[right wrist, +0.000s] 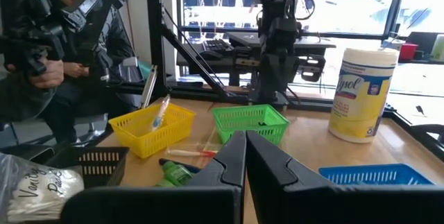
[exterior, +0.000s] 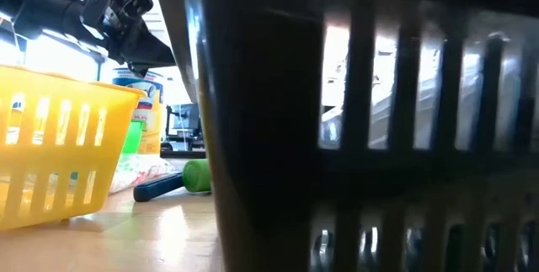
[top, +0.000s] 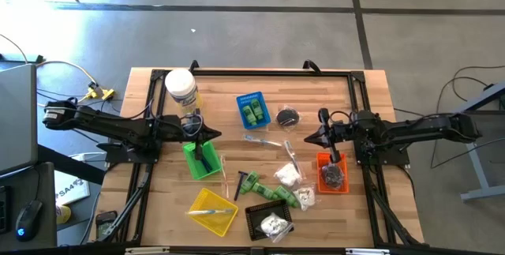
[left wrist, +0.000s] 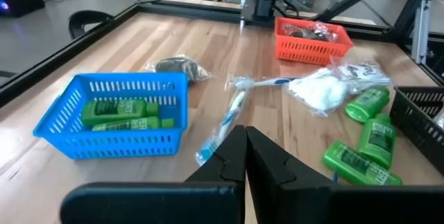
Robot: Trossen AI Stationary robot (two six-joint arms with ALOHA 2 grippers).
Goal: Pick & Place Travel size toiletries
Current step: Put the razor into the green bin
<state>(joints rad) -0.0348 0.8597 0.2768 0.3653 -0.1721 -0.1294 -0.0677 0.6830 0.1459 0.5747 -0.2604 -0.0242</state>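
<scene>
High view: the left gripper (top: 215, 135) and right gripper (top: 309, 139) hover with fingers pressed together, holding nothing. Bright green plastic bottles (top: 276, 193) and white soft packets (top: 287, 175) lie loose between and below them. Risk, as I judge it: descending with closed fingers would shove the clustered bottles aside rather than grasp one.

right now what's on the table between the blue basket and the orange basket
In the high view, between the blue basket and the orange basket: a small dark packet and packaged toothbrushes.
</scene>
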